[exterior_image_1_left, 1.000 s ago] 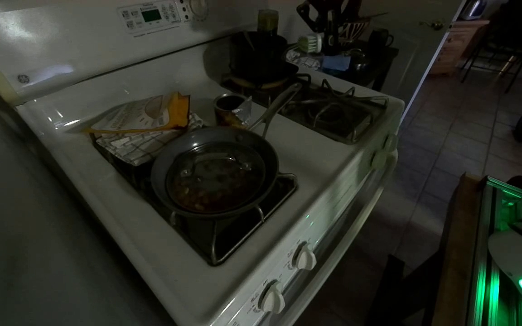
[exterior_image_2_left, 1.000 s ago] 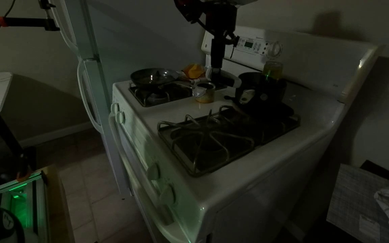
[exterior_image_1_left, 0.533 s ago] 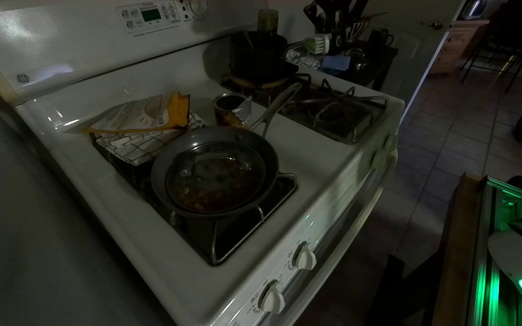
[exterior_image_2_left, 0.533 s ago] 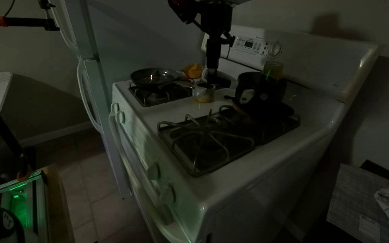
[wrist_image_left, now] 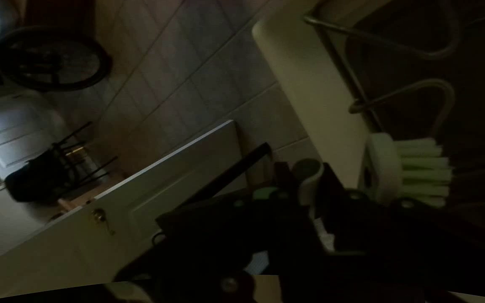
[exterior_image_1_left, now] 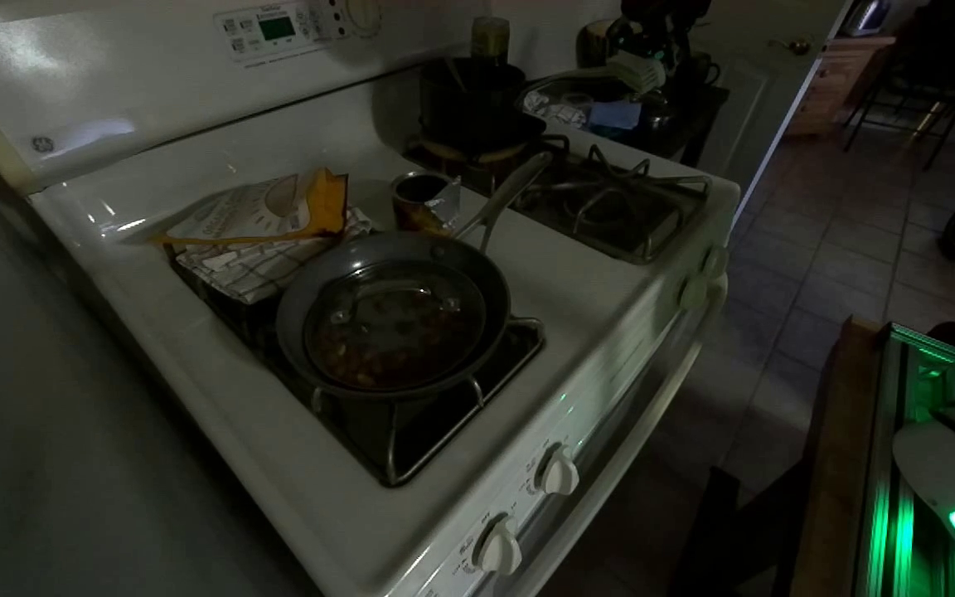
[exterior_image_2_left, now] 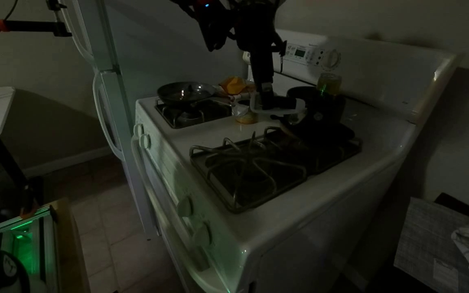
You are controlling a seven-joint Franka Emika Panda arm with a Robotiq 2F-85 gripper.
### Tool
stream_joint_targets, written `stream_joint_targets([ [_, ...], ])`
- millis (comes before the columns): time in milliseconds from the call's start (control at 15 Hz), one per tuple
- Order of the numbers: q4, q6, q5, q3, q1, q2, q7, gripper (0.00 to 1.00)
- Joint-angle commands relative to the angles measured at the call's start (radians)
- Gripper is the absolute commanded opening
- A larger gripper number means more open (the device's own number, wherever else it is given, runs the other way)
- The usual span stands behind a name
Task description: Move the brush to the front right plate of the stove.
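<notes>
A white stove [exterior_image_1_left: 581, 282] is set on a tiled floor [exterior_image_1_left: 817, 240], flanked on its left by a fridge [exterior_image_2_left: 169, 49], and above the stove the brush [wrist_image_left: 383, 170] is held by the gripper [wrist_image_left: 308, 173], closed around its handle [wrist_image_left: 306, 194]. A glass-lidded pan [exterior_image_1_left: 332, 257] of brownish food [exterior_image_1_left: 370, 361] is set on the stove's front left burner [exterior_image_1_left: 436, 427], a dark pot [exterior_image_1_left: 471, 104] and a jar [exterior_image_1_left: 491, 40] at its rear right. A round GE badge [exterior_image_1_left: 42, 144] is borne on the stove's backguard [exterior_image_1_left: 154, 70]; the print on the bag [exterior_image_1_left: 254, 211] at its rear left is too blurred to read.
</notes>
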Motion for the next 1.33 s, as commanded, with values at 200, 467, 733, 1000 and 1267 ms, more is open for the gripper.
stream_joint_targets([
  [200, -0.207, -0.077, -0.126, 0.09, 0.0, -0.114, -0.026, 0.05],
  [467, -0.176, -0.081, -0.102, 0.101, -0.011, -0.083, -0.006, 0.19],
  [733, -0.176, -0.11, -0.189, 0.126, 0.004, -0.062, 0.064, 0.05],
  [1000, -0.164, -0.224, -0.328, 0.189, 0.046, -0.006, 0.103, 0.05],
  [1267, -0.165, -0.335, -0.4, 0.233, 0.096, 0.069, 0.07, 0.05],
])
